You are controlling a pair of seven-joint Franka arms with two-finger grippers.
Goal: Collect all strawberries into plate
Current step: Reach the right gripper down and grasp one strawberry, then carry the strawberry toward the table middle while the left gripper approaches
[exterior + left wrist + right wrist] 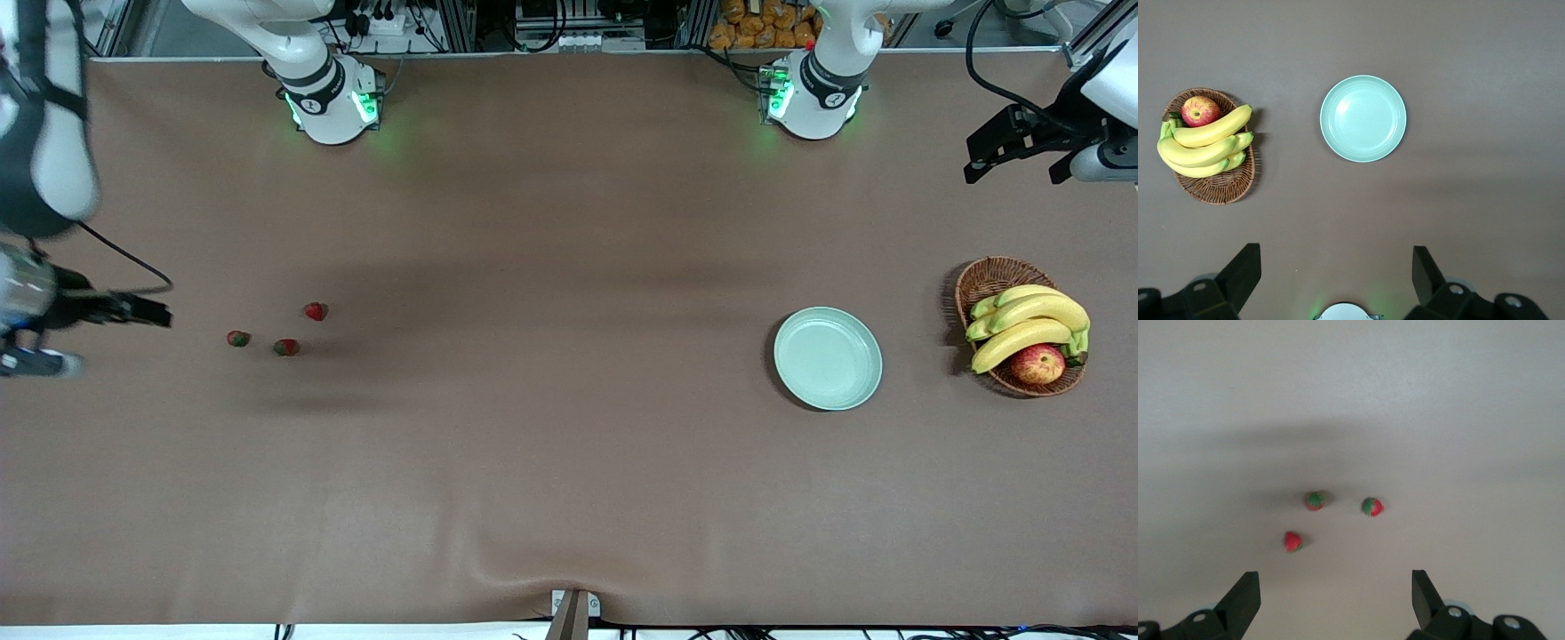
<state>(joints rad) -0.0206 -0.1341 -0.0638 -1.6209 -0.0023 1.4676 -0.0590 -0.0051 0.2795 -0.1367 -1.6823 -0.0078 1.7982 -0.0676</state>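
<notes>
Nothing collected yet: three strawberries [1314, 501] on table ahead of your right hand [1331, 603], fingers apart. Plate [1363, 118] empty ahead of left hand [1337, 280], open, waiting. Next: descend on one berry.

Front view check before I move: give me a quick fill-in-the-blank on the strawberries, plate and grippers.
1. ____ strawberries lie on the table.
2. The plate holds ____ berries.
3. The apple sits in the ____ with the bananas.
4. The right gripper and the left gripper both have fingers that are ____.

Missing words: three; no; basket; open
</notes>
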